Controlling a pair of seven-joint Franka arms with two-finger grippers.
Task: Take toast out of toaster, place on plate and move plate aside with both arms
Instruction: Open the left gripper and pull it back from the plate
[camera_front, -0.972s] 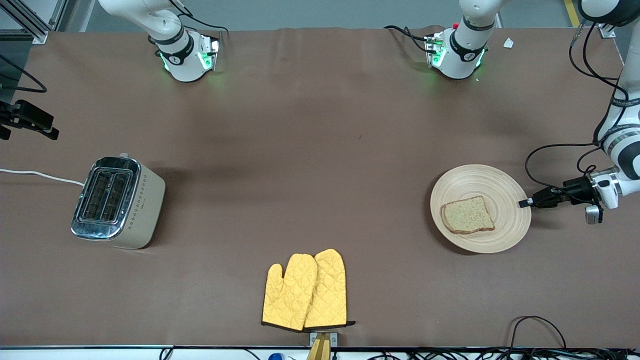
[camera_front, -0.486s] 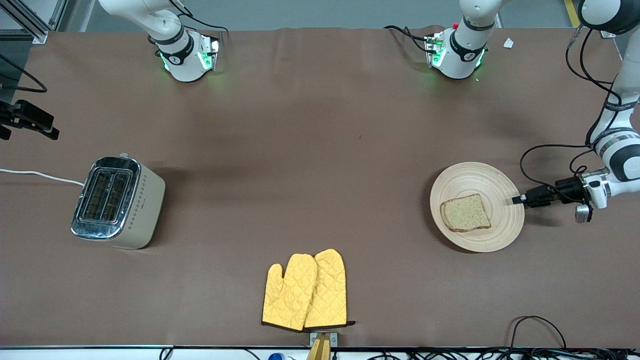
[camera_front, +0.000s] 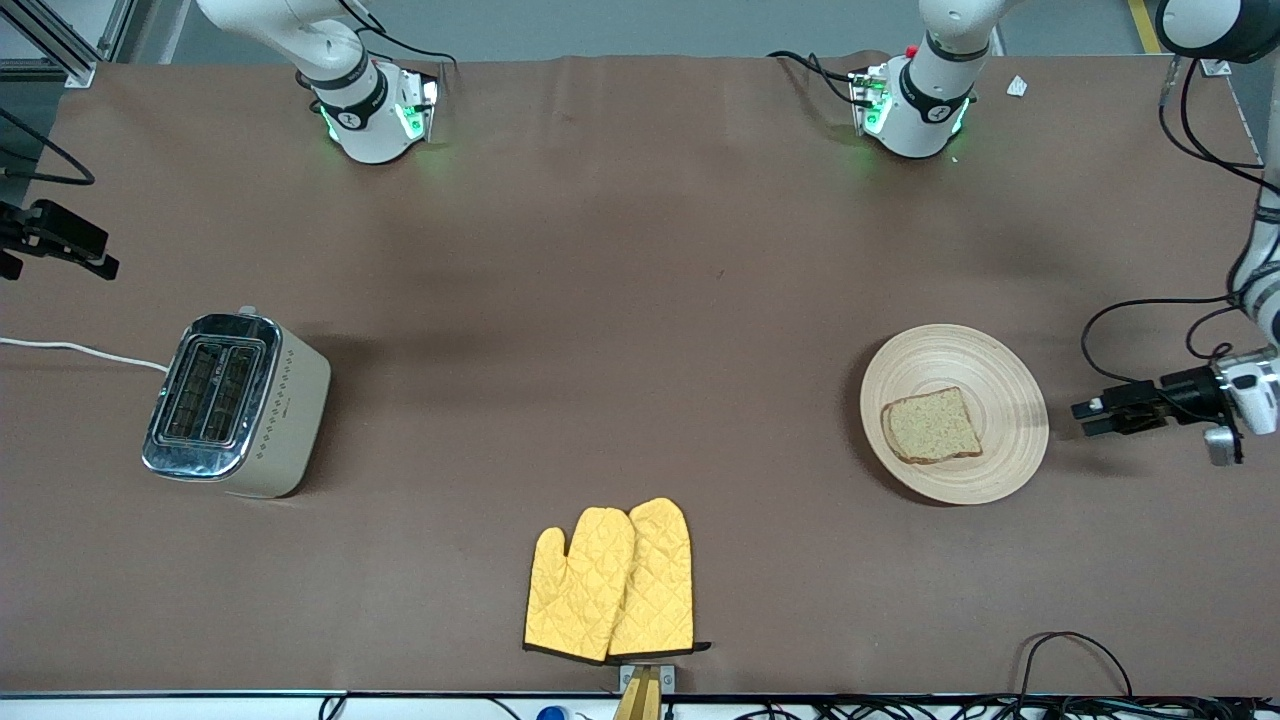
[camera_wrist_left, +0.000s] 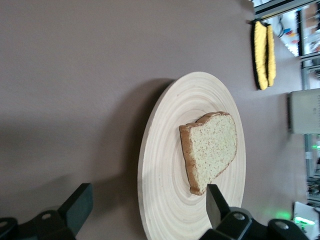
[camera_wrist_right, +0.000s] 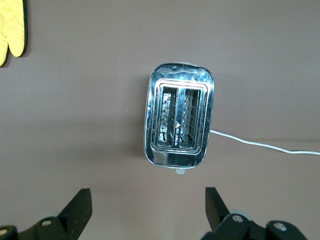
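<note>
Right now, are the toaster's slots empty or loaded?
Empty. The right wrist view looks straight down into the toaster: both slots show only bare wire guides. The toast lies on the plate.

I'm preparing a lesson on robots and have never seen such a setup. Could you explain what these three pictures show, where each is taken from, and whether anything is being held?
Two white robot arms stand at a brown table. One picture looks down from high across the table; the other two come from cameras on each arm's wrist. On the table lie a round pale wooden plate carrying a slice of speckled brown toast, a cream-and-chrome toaster, and yellow quilted oven mitts nearest the front camera. The left hand sits open beside the plate, apart from it, holding nothing. The right hand hangs open over the toaster, also holding nothing.
</note>
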